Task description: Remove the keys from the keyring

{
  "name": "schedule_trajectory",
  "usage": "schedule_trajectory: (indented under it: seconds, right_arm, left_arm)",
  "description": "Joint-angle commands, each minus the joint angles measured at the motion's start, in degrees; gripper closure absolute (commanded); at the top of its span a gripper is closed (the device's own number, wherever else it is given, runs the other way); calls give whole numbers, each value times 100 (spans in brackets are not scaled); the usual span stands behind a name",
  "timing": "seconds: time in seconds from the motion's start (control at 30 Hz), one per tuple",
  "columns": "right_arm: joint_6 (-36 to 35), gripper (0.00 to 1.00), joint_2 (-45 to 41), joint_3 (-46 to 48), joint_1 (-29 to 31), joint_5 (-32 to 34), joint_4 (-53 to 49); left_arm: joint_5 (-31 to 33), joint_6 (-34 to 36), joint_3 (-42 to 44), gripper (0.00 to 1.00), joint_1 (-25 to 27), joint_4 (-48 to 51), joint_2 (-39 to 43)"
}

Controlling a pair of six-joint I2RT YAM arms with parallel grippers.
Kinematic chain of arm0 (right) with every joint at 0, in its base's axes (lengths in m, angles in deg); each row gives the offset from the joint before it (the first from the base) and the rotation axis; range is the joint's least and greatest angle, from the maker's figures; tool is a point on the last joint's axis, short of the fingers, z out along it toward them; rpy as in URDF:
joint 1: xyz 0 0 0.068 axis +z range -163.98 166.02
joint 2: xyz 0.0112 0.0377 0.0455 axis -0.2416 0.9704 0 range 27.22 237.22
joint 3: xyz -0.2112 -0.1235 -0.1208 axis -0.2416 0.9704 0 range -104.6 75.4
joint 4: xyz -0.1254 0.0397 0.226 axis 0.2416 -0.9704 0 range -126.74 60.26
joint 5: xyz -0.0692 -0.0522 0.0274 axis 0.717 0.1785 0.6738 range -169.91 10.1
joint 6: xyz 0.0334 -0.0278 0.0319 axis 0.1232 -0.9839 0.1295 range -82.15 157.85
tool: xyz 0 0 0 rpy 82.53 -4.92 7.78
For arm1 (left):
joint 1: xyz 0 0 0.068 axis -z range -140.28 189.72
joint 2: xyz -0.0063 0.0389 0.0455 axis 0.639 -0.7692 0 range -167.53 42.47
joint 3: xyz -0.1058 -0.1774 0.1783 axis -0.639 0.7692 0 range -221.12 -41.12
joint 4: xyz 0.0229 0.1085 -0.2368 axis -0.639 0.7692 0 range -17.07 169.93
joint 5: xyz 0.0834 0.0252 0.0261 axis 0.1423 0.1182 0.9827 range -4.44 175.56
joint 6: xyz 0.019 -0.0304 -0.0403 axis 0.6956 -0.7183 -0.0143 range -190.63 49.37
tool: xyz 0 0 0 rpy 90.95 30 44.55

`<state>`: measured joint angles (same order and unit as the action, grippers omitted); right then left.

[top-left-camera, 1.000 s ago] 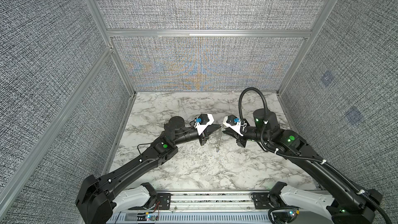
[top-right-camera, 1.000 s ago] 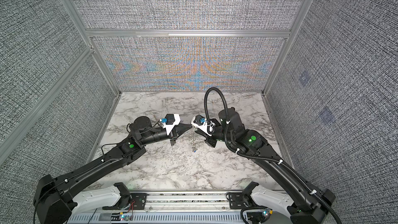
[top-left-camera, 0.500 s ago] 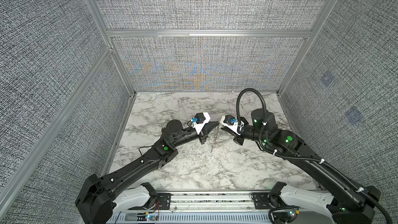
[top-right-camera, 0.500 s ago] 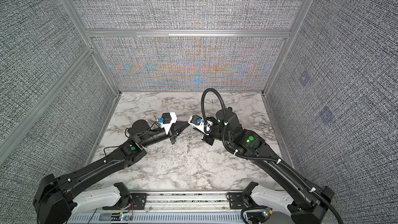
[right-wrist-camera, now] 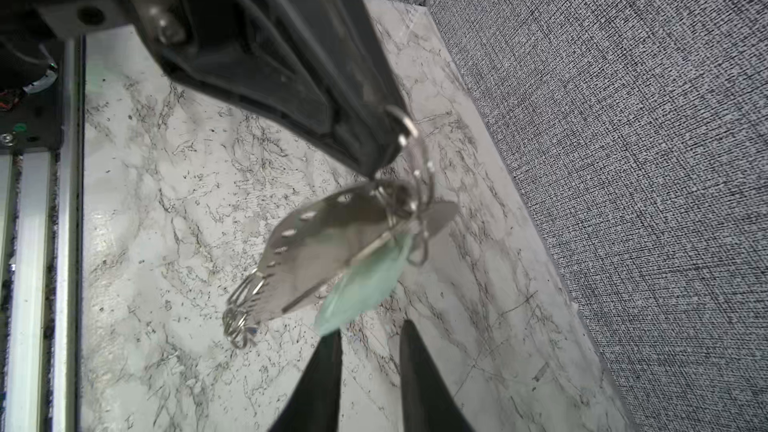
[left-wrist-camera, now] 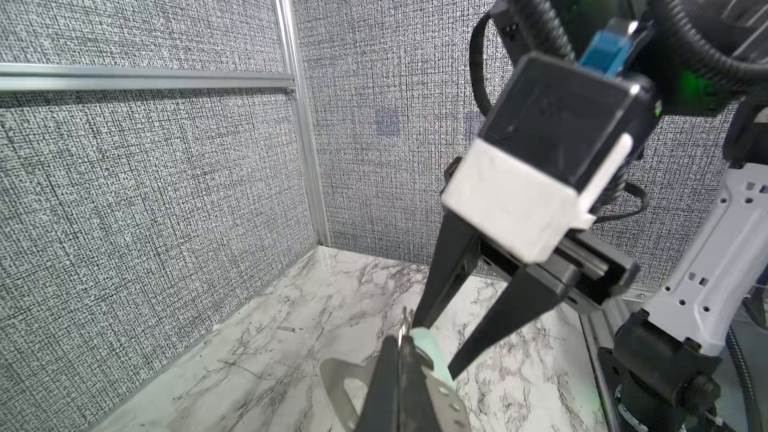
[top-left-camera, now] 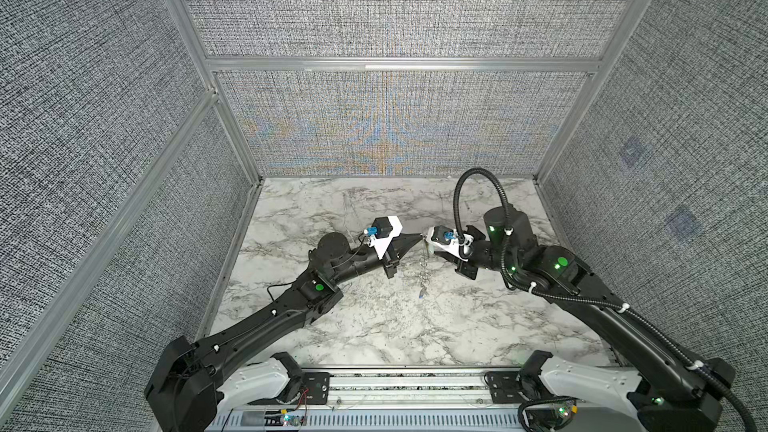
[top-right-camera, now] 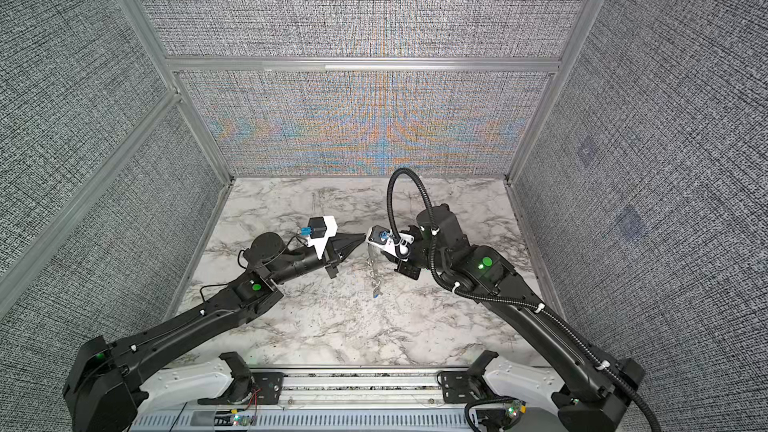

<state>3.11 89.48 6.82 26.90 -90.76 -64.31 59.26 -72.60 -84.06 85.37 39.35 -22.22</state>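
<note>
Aloft, left gripper [right-wrist-camera: 388, 147] pinches the keyring [right-wrist-camera: 409, 125] — keys [right-wrist-camera: 324, 238] dangling — right gripper [right-wrist-camera: 370, 332] beside them, jaws spread.

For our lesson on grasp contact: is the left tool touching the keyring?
Touching. The right wrist view shows the left tool shut, with the keyring wire pinched between its tips and the keys hanging below.
</note>
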Motion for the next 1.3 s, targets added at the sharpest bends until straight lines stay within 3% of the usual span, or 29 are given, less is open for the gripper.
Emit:
schedule_trajectory:
  seconds: [0.0,0.13,0.47,1.0,1.27]
  right_arm:
    - [75,67,-56,91,6,-209,110]
    - [246,61,-106,209,-3,-271,454]
    - [583,58,-485,346,-137,-408,1117]
    - [52,81,-513,319,-114,-326,1288]
    - [5,82,-541,303,-111,-345,1278]
  left_arm:
    - [-190,-132,-21,100,-16,-412,7]
    - [-253,-144,-56,100,-12,-409,-35]
    - [-298,-138,-70,100,-12,-404,-79]
    - [-349,-96,-197,100,-12,-195,-176]
    - [-368,-48,-237,100,-12,-105,-196]
